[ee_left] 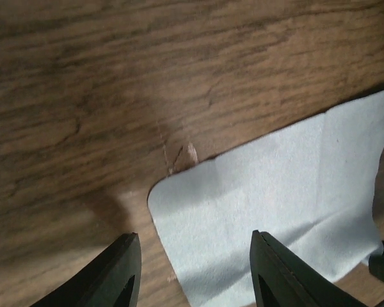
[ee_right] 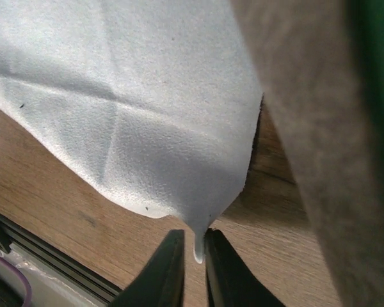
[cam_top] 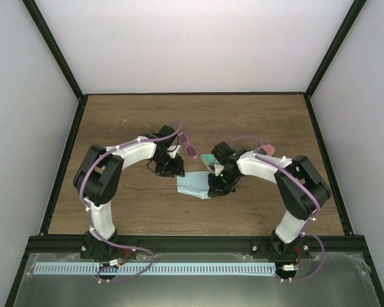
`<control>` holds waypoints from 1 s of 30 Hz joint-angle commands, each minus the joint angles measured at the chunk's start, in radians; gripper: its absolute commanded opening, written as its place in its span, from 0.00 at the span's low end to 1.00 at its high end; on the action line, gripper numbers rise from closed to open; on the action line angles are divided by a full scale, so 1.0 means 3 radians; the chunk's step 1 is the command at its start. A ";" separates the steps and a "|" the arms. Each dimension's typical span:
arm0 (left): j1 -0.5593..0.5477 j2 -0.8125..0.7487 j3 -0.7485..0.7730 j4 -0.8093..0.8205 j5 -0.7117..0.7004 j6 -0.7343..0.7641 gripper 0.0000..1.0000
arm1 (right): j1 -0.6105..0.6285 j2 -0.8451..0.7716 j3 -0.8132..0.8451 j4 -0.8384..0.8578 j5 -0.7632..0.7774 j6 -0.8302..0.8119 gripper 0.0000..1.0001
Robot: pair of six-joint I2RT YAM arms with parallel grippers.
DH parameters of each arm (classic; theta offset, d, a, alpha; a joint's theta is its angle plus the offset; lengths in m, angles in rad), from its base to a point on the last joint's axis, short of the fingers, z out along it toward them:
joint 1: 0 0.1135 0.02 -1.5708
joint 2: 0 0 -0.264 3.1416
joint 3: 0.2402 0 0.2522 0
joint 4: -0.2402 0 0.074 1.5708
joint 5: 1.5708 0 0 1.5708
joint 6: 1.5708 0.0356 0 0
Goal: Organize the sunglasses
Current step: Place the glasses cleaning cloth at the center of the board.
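The sunglasses with purple-pink lenses (cam_top: 189,148) lie on the table just right of my left wrist. The black thin-framed pair is out of view. My left gripper (cam_top: 173,168) (ee_left: 195,272) is open and empty, and its fingers hang over the corner of a light blue cloth (ee_left: 275,204). My right gripper (cam_top: 216,187) (ee_right: 193,262) is shut on a corner tip of the same cloth (ee_right: 134,121) (cam_top: 193,185), low over the table.
A teal-green object (cam_top: 208,158) lies by my right wrist. In the right wrist view it shows as a blurred grey and green shape (ee_right: 326,128). A pink-striped case (cam_top: 267,150) sits behind my right forearm. The black frame rail (cam_top: 192,240) runs along the near edge.
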 commanded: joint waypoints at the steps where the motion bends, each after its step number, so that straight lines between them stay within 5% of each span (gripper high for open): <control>1: -0.0030 0.0151 0.0117 0.0071 -0.0100 0.0046 0.47 | 0.0031 0.0061 0.0038 0.0023 0.0021 0.0025 0.14; 6: -0.0044 0.0227 0.0138 0.0105 -0.0182 0.0034 0.45 | 0.0028 0.0003 0.0180 -0.0190 0.0267 -0.0001 0.41; 13: -0.0061 0.0334 0.0233 0.0104 -0.0211 0.0019 0.42 | -0.0053 -0.0193 0.0447 -0.0245 0.0609 0.0062 0.42; 30: -0.0091 0.0356 0.0179 0.0048 -0.0282 0.0039 0.25 | -0.0128 0.0506 0.0847 -0.0078 0.1010 -0.0070 0.41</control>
